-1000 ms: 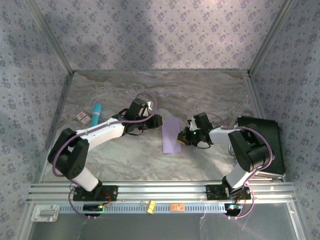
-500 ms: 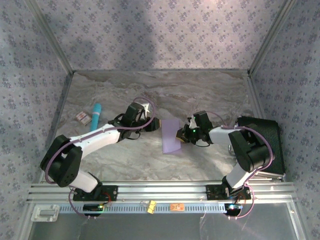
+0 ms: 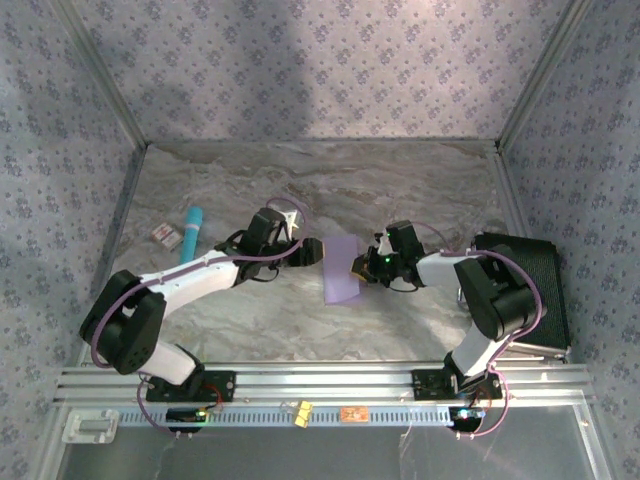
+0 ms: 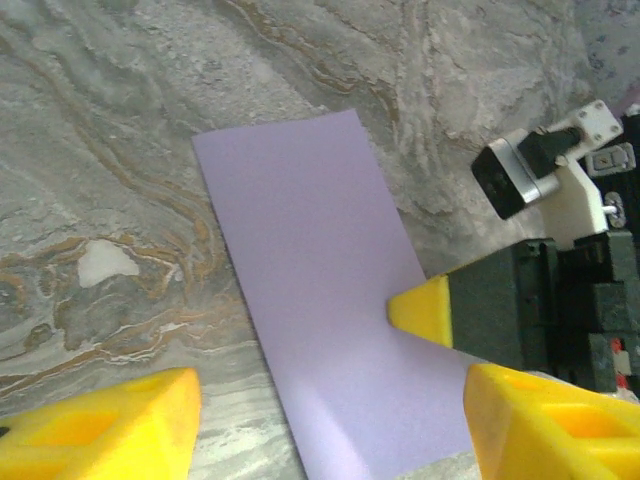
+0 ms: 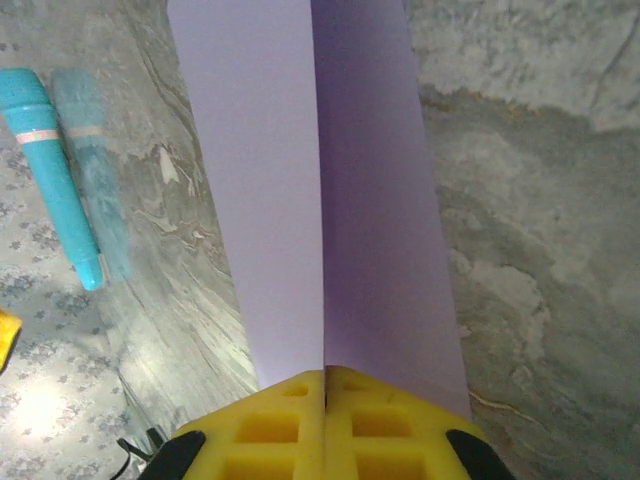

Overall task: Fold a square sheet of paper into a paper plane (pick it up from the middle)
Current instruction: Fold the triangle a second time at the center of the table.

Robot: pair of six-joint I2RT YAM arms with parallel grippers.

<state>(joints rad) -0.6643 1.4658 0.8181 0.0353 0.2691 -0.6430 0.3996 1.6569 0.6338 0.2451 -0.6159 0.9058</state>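
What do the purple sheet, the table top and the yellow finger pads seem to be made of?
The purple sheet looks like thin matte paper: sharp crease, no gloss. The table top looks like marble or marble-print laminate, grey with brown veins; I cannot tell which. The yellow finger pads look like moulded plastic, with a grid of recesses.

Grey marbled tabletop (image 3: 400, 180); blue floral-patterned walls (image 3: 320, 70); aluminium rail (image 3: 320, 378) at near edge.
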